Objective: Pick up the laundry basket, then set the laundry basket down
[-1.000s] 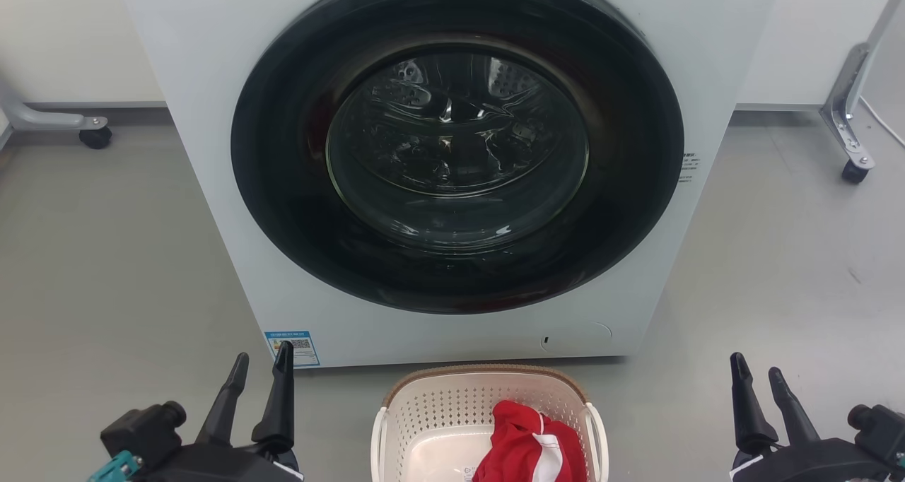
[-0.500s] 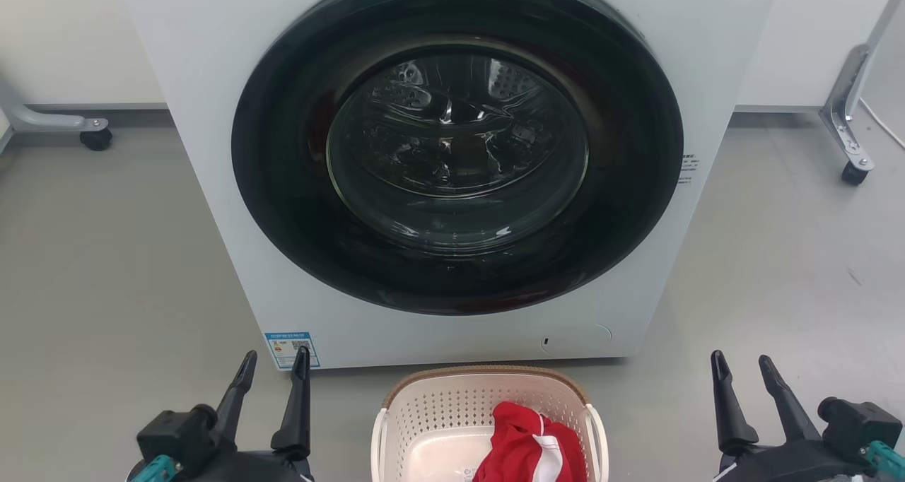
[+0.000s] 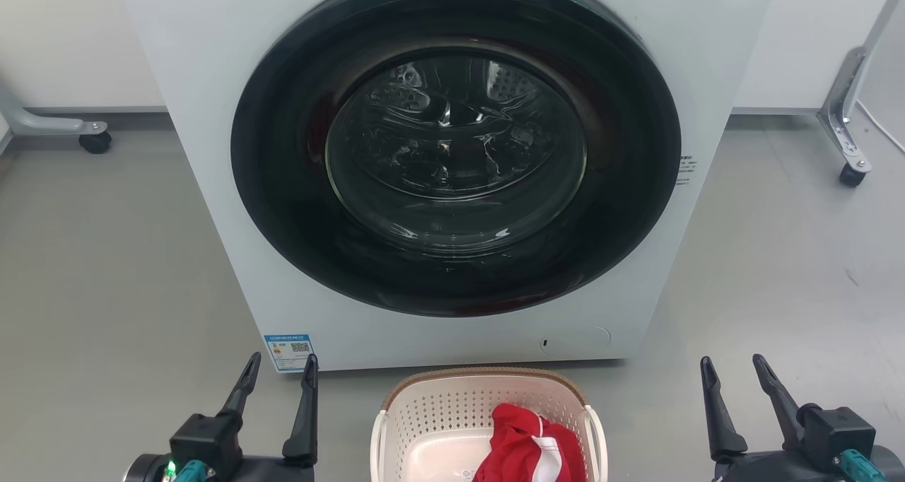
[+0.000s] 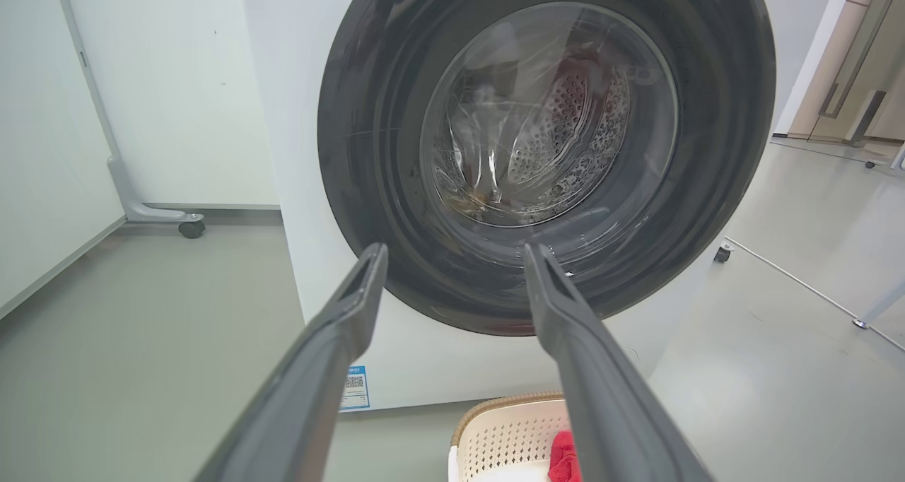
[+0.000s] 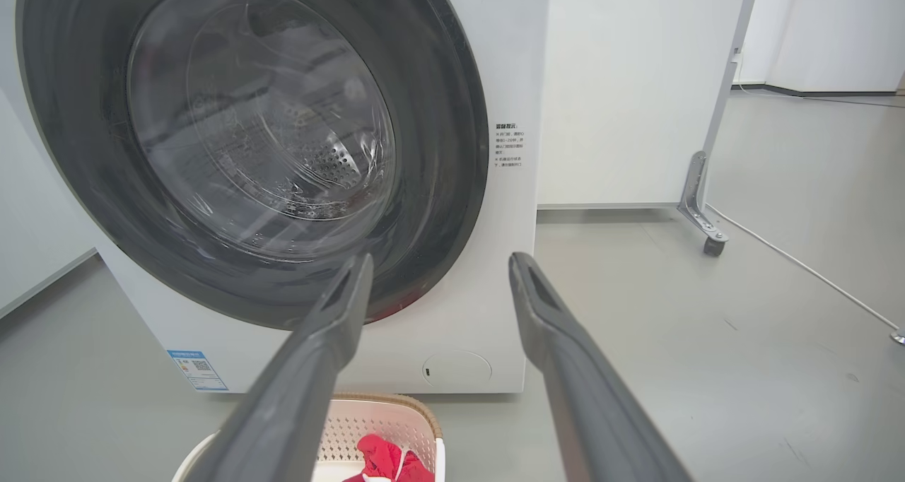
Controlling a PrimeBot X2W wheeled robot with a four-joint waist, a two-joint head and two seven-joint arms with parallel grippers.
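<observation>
washer [image 3: 452, 171]: white, round dark door, on grey floor [image 3: 106, 256] | laundry basket [image 3: 438, 411]: on floor just before washer's front | left claw [image 3: 283, 360]: wide, empty, by washer's lower-left corner | right claw [image 3: 732, 361]: wide, empty, off washer's lower-right corner | red cloth [image 3: 530, 447]: 1, inside basket

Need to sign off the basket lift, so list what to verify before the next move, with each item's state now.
1. Left gripper open: ok.
2. Right gripper open: ok.
3. Laundry basket upright on the floor: ok.
4. Grippers at its side handles: not ok, both out to the sides, apart from it.
5. Red garment inside the basket: ok where visible.
6. Gap to the washer: cannot tell.
</observation>
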